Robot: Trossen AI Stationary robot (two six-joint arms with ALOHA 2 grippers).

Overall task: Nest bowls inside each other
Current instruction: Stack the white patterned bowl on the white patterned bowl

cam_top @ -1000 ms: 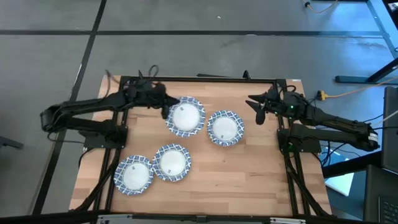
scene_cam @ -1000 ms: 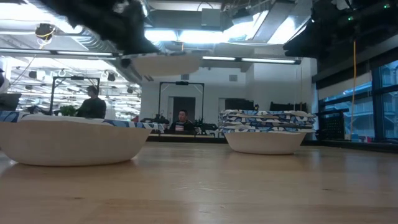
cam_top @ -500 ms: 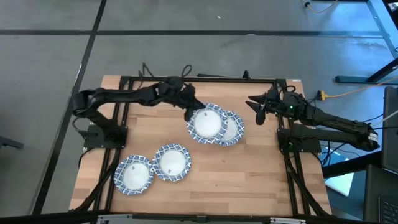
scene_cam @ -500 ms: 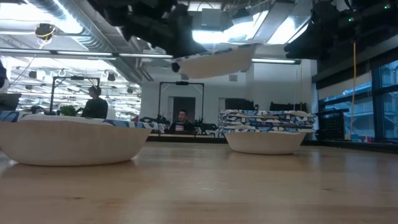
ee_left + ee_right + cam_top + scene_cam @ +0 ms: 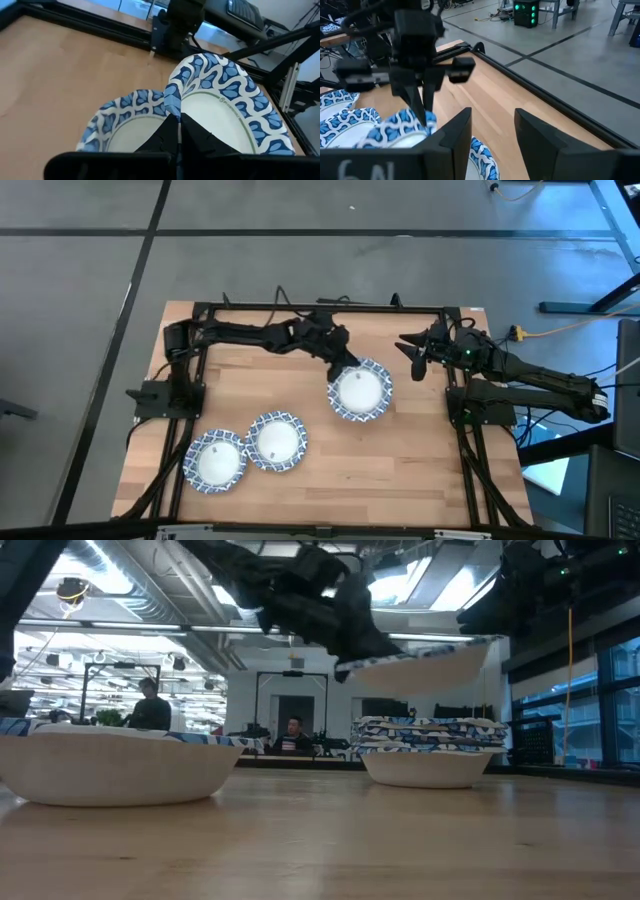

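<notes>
My left gripper (image 5: 344, 364) is shut on one bowl (image 5: 361, 391), white inside with a blue-and-white scalloped rim. The bowl hangs in the air (image 5: 425, 662) straight above a stack of several like bowls (image 5: 425, 752) standing on the table right of centre. In the left wrist view the held bowl (image 5: 225, 115) shows beside the stack's top bowl (image 5: 122, 127). Two more single bowls (image 5: 215, 460) (image 5: 277, 442) stand on the table near its near left corner. My right gripper (image 5: 414, 358) waits open at the far right, touching nothing. My left gripper pinches the bowl's scalloped rim (image 5: 172, 104) between its two fingers (image 5: 190, 132), on the rim's far-left side. The fingers come slanting down from the table's far left. The bowl is lifted clear and roughly level, a short way above the stack.
A black frame (image 5: 320, 308) runs along the table's far and side edges. Bare wood lies in the middle and at the near right (image 5: 400, 470). A big bowl (image 5: 110, 765) fills the low view's left. People and desks show in the room behind.
My left gripper has carried the bowl toward the table's right, from over the far-left middle to above the stack, staying shut on its rim. The bowl has stayed lifted clear all the way and has come lower, closer to the stack's top.
</notes>
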